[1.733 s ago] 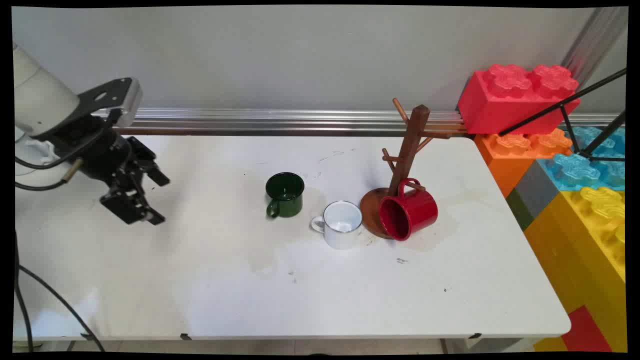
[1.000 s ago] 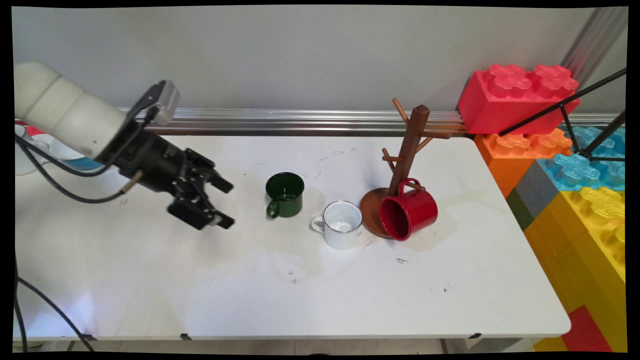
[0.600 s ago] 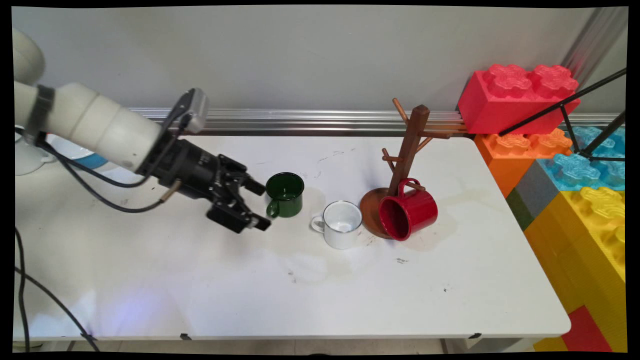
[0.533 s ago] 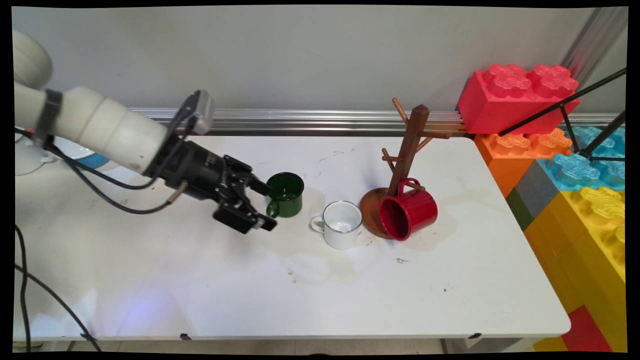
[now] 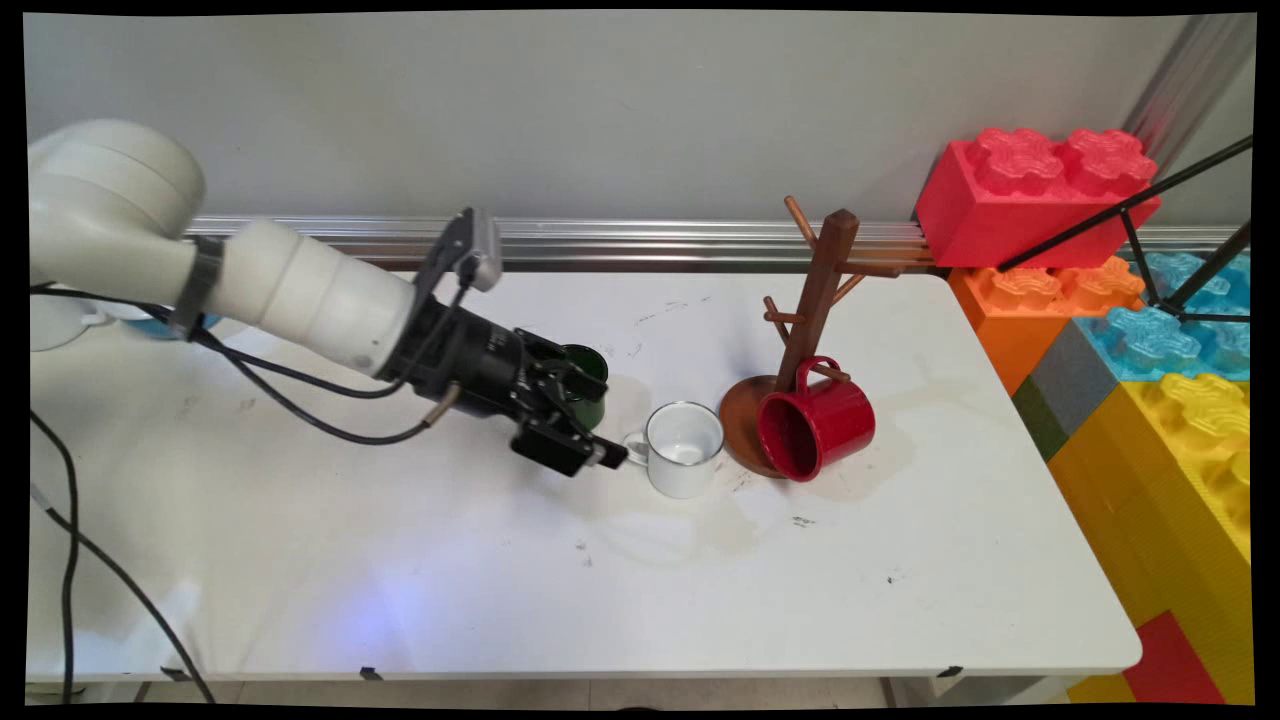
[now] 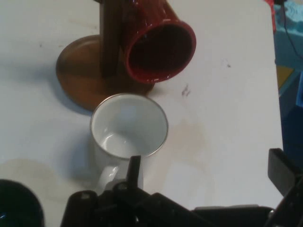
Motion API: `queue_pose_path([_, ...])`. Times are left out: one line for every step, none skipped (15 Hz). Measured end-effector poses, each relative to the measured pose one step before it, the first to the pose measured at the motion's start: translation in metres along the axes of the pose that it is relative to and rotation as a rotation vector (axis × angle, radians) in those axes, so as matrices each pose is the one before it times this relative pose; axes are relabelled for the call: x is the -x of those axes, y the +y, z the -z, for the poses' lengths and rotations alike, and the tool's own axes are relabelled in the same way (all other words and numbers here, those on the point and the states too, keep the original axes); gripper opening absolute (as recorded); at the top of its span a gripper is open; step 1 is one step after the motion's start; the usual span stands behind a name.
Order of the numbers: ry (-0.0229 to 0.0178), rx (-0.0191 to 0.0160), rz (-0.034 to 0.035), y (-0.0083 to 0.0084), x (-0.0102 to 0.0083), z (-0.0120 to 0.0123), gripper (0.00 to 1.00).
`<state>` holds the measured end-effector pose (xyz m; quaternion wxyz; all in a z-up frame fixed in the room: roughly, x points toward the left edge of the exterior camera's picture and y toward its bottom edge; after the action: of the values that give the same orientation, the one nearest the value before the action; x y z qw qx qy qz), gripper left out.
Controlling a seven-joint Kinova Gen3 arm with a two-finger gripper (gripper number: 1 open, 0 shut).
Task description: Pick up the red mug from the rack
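Hand view: tool [image 6: 203,175] spread wide and empty, one finger [image 6: 134,169] right at white mug [image 6: 129,126] handle. Risk: that finger could clip the handle and shove the mug into the wooden stand [image 5: 815,330] base, or nudge green mug [image 5: 588,375] just behind.

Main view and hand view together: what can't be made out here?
- Green mug: main view, the open gripper covers most of it, handle included; hand view, only a dark edge at the bottom left corner.
- White mug: its handle is partly behind a finger in both views; touching or not, cannot tell.
- Mug tree: hand view's top edge cuts off its upper pegs and the red mug's handle.
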<state>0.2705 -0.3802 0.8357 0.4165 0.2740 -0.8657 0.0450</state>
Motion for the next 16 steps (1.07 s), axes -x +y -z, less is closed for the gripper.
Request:
queue_pose_path([0.00496,0.00167,0.00772,0.00052,-0.00046,-0.00409,1.00])
queue_pose_path([0.00659,0.00412,0.01167,0.00087,-0.00075,-0.00623,1.00])
queue_pose_path([0.00773,0.00400,0.01230,0.00089,-0.00092,-0.00712,1.00])
queue_pose_path([0.00740,0.00332,0.01152,0.00088,-0.00086,-0.00704,1.00])
queue_pose_path([0.00649,0.00217,0.00993,0.00080,-0.00086,-0.00610,1.00])
queue_pose_path([0.00690,0.00273,0.01173,0.00122,-0.00097,-0.00716,1.00])
queue_pose_path([0.00501,0.00215,0.01001,0.00108,-0.00074,-0.00605,1.00])
queue_pose_path([0.00582,0.00193,0.01029,0.00138,-0.00095,-0.00720,1.00])
queue_pose_path([0.00289,0.00098,0.00577,0.00079,-0.00051,-0.00405,1.00])
queue_pose_path([0.00424,0.00059,0.00821,0.00107,-0.00086,-0.00603,1.00])
queue_pose_path([0.00462,0.00027,0.00891,0.00117,-0.00090,-0.00690,1.00])
queue_pose_path([0.00375,-0.00051,0.00816,0.00077,-0.00088,-0.00575,1.00])
queue_pose_path([0.00436,-0.00109,0.00963,0.00088,-0.00098,-0.00672,1.00])
queue_pose_path([0.00460,-0.00207,0.01077,0.00087,-0.00080,-0.00648,1.00])
queue_pose_path([0.00319,-0.00233,0.01053,0.00080,-0.00046,-0.00547,1.00])
queue_pose_path([0.00421,-0.00237,0.01242,0.00123,-0.00053,-0.00659,1.00])
